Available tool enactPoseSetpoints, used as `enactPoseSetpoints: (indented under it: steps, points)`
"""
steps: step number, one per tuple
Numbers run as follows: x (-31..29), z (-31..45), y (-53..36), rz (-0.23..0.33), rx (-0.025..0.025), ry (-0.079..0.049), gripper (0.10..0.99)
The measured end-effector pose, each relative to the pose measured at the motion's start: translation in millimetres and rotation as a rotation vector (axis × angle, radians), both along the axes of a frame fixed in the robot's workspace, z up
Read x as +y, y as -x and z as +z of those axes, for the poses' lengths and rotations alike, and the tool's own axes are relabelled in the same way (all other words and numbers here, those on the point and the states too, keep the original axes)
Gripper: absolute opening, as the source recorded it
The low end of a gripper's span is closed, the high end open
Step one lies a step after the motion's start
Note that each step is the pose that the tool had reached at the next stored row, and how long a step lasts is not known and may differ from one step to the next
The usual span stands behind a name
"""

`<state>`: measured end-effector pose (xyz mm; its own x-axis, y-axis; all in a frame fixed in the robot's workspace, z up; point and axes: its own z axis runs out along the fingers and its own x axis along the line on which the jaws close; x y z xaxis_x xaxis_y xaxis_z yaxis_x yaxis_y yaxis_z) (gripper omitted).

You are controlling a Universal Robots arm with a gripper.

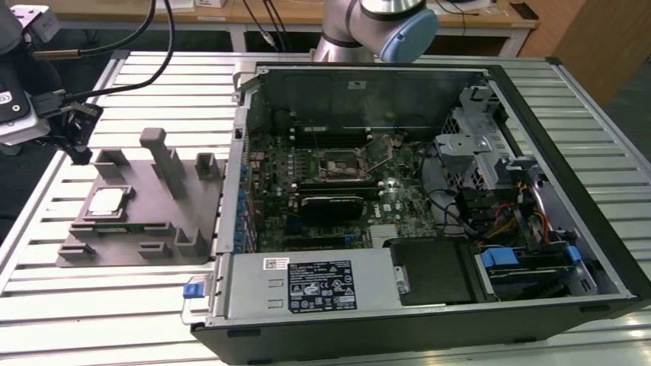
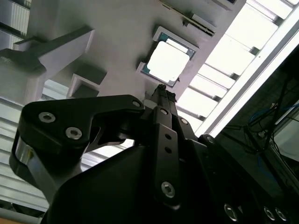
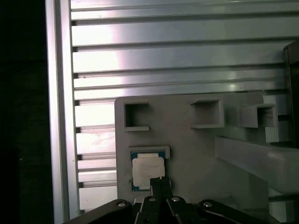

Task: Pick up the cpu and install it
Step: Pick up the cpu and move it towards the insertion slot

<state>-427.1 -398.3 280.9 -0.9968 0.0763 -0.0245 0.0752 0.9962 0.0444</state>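
On the exterior view's left, a small flat square cpu with a shiny silver top and a thin greenish rim is lying face up in a shallow pocket of the grey moulded plastic fixture block. That block is sitting on the slatted aluminium bench, just beside the open black computer case. The black pincer is hanging above the fixture near the chip and apart from it, its tips drawn together with nothing between them. The chip is looking light, rigid and slick across its metal lid, and its underside is probably delicate. The safest hold is therefore seeming to be a gentle squeeze across two opposite edges of the rim, keeping it level.
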Motion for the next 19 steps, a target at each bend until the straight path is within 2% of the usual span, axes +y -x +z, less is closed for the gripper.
enactPoseSetpoints:
  steps: [19]
  points:
    - [0.0,-17.2,2.4,0.000,0.0000,0.000,0.106]
